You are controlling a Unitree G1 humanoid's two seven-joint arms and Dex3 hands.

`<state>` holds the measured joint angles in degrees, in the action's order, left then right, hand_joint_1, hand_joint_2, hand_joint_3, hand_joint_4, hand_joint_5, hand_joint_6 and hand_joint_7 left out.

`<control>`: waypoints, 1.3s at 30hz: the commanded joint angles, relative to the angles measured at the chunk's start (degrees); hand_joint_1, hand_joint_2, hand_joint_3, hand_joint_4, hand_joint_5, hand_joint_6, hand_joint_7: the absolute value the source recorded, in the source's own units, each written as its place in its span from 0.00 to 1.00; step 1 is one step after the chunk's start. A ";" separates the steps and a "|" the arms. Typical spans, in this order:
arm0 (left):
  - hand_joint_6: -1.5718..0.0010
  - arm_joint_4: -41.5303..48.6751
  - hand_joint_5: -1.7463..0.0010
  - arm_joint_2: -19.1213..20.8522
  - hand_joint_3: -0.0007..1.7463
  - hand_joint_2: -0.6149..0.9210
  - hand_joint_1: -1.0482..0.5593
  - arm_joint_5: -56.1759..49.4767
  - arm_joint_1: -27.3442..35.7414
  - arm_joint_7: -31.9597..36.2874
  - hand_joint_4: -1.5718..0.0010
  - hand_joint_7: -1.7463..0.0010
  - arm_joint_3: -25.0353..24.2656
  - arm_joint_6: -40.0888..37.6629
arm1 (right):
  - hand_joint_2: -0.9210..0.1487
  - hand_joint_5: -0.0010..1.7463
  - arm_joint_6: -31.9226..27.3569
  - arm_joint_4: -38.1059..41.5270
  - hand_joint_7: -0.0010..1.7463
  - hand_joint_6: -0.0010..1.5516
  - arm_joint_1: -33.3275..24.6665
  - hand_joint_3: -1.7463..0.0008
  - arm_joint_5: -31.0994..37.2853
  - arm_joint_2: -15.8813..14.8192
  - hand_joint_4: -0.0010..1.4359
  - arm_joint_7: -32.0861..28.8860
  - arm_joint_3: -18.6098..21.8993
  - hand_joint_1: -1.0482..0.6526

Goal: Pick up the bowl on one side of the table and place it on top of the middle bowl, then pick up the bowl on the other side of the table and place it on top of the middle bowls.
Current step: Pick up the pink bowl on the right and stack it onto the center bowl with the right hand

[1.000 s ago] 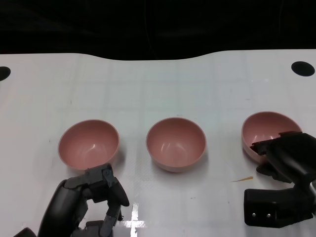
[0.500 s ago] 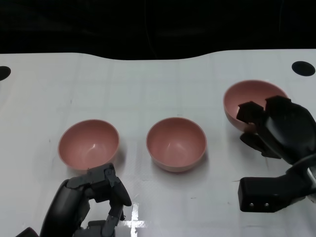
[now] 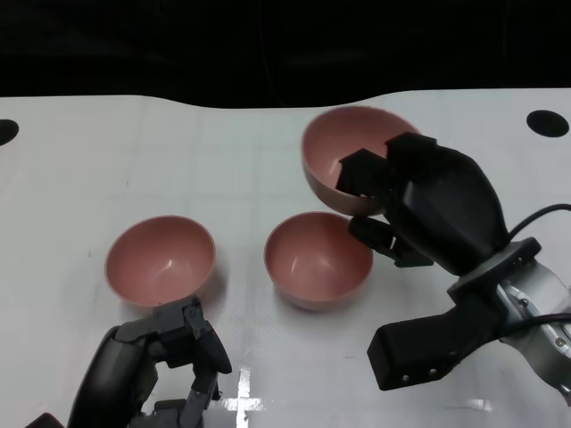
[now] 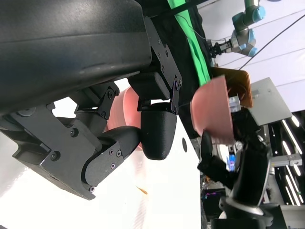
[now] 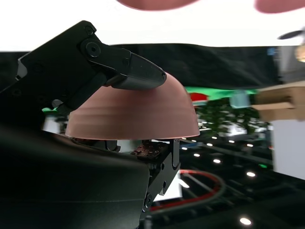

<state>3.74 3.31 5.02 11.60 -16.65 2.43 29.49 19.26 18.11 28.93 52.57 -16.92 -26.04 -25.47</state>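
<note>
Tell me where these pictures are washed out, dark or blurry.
Head view: white table glares bright, background beyond is black. Left wrist view: left hand looms close and dark, the table overexposed. Right wrist view: held bowl is sharp, the room lights behind are blurred.

Held bowl: dusty pink, inside and out; underside same pink.
Middle bowl: matching pink, pale glints inside.
Bowl at 9 o'clock: same pink.
Right robot hand: matte black; forearm silver.
Left robot hand: black, dark grey.
Worktop: white, faint grid lines, black spot at 2 o'clock.
</note>
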 commanded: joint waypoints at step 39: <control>0.50 -5.67 0.02 0.40 0.75 0.66 0.54 -0.62 2.16 1.34 0.48 0.16 1.79 -2.46 | 0.10 0.49 2.66 13.55 0.16 0.48 2.34 0.78 -2.89 2.72 0.45 15.69 -7.87 0.37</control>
<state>-0.95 3.21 4.40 13.59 -15.64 4.37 27.23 23.11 32.45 32.08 50.77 -13.92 -12.98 -33.27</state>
